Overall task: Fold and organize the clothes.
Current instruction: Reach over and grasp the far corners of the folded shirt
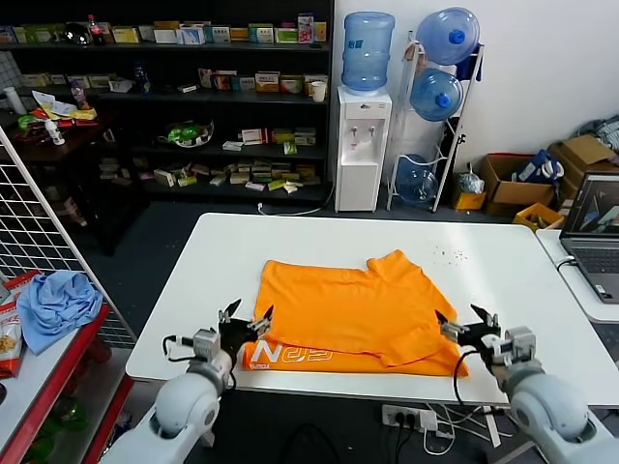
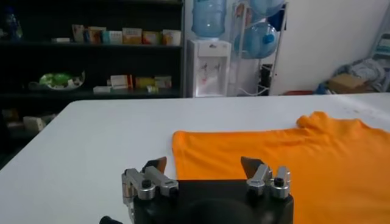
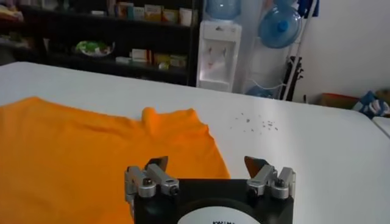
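two grippers hover at the near edge of the white table (image 1: 503,290), one at each near corner of the orange shirt (image 1: 358,309), which lies partly folded across the table's middle with white lettering (image 1: 285,355) showing on the near strip. the left gripper (image 1: 247,319) stands with jaws spread wide and empty just above the shirt's near left corner; the right gripper (image 1: 462,329) is likewise wide and empty at the near right corner, beside a fold of cloth. both wrist views show nothing between the fingers, only orange fabric and bare table beyond.

the shirt's far part looks doubled over, a sleeve poking up near the far edge, and the near hem sits close to the table's lip. the next fold likely calls for both jaws to pinch the far edge together, catching all layers of the thin cloth and lifting evenly, so the fabric does not drag, bunch or slip off the near side.
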Available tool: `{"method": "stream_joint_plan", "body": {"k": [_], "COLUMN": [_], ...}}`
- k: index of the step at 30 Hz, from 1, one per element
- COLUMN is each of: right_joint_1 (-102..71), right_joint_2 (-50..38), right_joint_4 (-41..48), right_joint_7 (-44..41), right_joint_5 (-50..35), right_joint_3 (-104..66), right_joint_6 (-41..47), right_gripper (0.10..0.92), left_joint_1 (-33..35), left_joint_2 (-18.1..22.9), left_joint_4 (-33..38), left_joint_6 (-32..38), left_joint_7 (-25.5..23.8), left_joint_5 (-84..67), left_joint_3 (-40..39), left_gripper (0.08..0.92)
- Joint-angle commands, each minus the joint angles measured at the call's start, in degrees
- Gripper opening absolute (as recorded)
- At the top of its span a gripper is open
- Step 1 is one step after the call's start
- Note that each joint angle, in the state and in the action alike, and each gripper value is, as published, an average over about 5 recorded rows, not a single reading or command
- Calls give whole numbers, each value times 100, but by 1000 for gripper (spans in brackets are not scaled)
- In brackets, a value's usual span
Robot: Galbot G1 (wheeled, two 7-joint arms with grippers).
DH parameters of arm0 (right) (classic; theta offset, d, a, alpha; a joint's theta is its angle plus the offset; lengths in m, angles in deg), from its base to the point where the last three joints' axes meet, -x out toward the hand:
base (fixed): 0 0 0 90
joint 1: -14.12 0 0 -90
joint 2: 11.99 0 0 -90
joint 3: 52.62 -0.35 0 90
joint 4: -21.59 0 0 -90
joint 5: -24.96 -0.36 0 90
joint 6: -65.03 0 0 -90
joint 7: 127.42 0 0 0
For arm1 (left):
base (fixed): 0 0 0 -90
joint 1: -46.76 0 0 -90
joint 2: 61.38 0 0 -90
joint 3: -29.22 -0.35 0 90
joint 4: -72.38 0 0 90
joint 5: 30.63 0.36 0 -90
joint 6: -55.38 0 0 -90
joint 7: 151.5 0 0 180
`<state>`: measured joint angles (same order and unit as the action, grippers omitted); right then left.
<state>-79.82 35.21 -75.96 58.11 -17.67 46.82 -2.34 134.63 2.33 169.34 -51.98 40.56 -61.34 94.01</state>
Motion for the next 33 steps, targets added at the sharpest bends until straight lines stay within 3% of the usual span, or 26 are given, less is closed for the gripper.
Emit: {"method": "stream_joint_plan", "body": {"k": [1,6,13,30,33], "right_joint_1": [2299,2876,3318,3379,3379], "right_joint_2": [341,664,1211,1808,1860], "right_joint_4": [2023,2884,3852,4646,4661], "right_joint_7": [-779,-1172,-1465,-1804,-1769], "right_joint_5": [-371,-126,255,824,899], "right_joint_3": [802,991,1085,1042,1082], "right_joint_6": [483,502,362,17,-86], "right_gripper": [823,823,823,819,780], "left_joint_1": [-2342,-2818,-3128,-3093,-3058], "left_joint_2": [698,1108,1384,1512,1465], "left_joint_4": [-2511,-3330,-3923,-4412,-4371], "left_joint_6": [-28,-37,-67,-77,-83], "left_joint_7": [-36,-88,-189,-330,-355], "left_joint_5": [-206,-189,-51,222,207], "left_joint_3": [-858,-903,-846,-627,-628], "left_gripper": [823,823,823,823,822]}}
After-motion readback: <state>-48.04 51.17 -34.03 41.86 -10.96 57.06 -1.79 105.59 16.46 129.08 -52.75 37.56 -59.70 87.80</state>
